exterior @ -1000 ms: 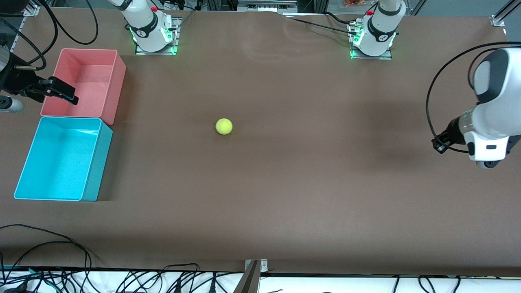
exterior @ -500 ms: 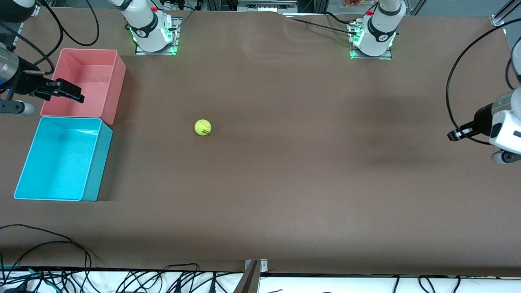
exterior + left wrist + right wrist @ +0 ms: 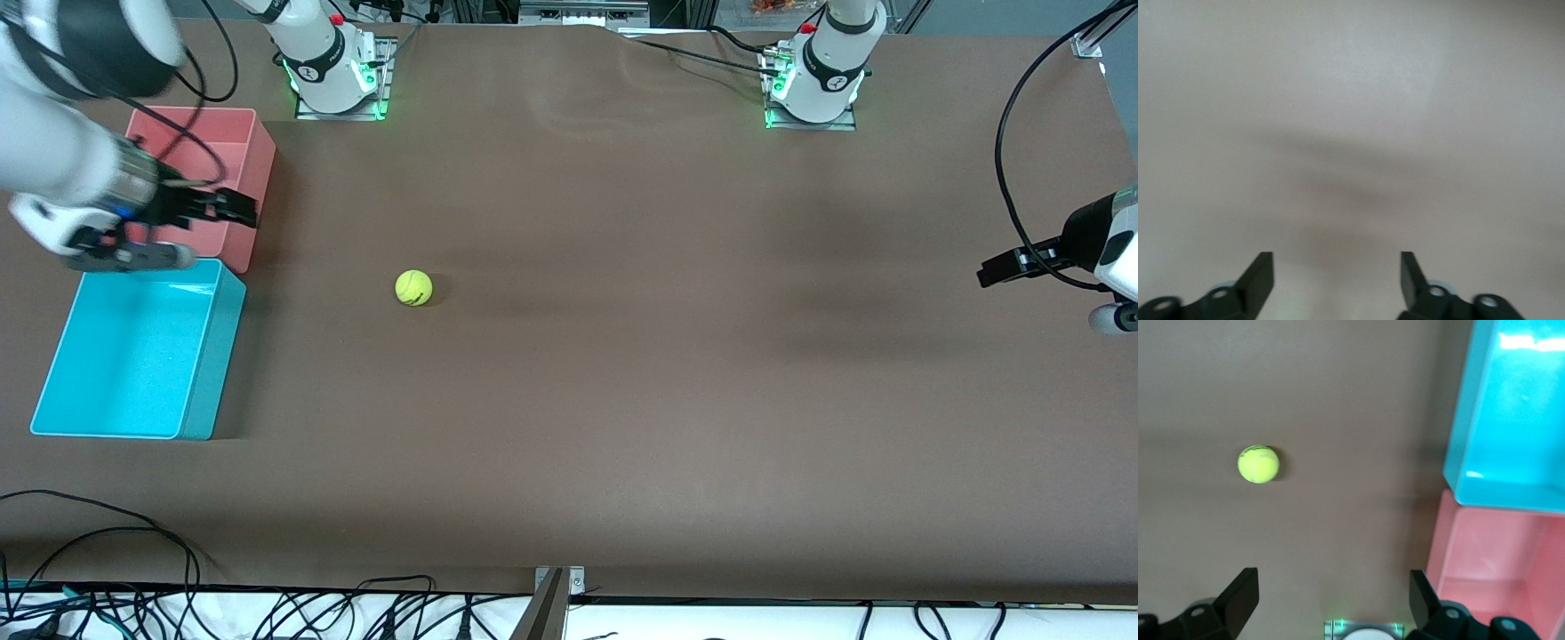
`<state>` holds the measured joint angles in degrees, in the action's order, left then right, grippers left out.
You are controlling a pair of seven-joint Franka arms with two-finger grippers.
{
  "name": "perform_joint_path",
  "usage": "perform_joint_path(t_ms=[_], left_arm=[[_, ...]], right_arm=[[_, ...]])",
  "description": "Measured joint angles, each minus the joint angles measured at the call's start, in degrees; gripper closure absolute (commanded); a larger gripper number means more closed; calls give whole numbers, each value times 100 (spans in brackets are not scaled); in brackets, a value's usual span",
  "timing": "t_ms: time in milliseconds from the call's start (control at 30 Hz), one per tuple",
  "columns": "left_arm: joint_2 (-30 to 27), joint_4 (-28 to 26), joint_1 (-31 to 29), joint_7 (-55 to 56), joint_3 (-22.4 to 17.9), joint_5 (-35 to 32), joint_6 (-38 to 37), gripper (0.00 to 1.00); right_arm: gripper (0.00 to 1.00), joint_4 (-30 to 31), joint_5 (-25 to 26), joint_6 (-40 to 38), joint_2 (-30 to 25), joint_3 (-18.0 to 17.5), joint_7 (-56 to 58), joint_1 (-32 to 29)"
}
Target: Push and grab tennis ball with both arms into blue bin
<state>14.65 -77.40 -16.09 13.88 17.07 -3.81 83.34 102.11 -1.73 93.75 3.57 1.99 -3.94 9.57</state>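
Brown worktop (image 3: 622, 373) carried the tennis ball (image 3: 413, 288); right gripper (image 3: 238, 208) hung released over the pink bin (image 3: 258, 169), partly hiding it; left gripper (image 3: 996, 271), released, partly cut off.

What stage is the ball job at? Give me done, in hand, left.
Done: the tennis ball lies on the bare table toward the right arm's end, near the blue bin but outside it.
In hand: nothing is gripped. The right gripper hangs open over the pink bin; the left gripper, open, is over its own end.
Left: grabbing the ball and dropping it in the bin.
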Motion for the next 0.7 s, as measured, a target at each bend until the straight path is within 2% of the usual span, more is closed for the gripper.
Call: perform_joint_path(t_ms=[333,700], left_arm=[[-1,314,28,-46,35,51,-3,0],[-1,358,48,-48,82,51,-3,0]], right_arm=[[0,1058,-1,1515,163,-410,-32,27],[0,2193,-1,3091,288,-570,-35,117]])
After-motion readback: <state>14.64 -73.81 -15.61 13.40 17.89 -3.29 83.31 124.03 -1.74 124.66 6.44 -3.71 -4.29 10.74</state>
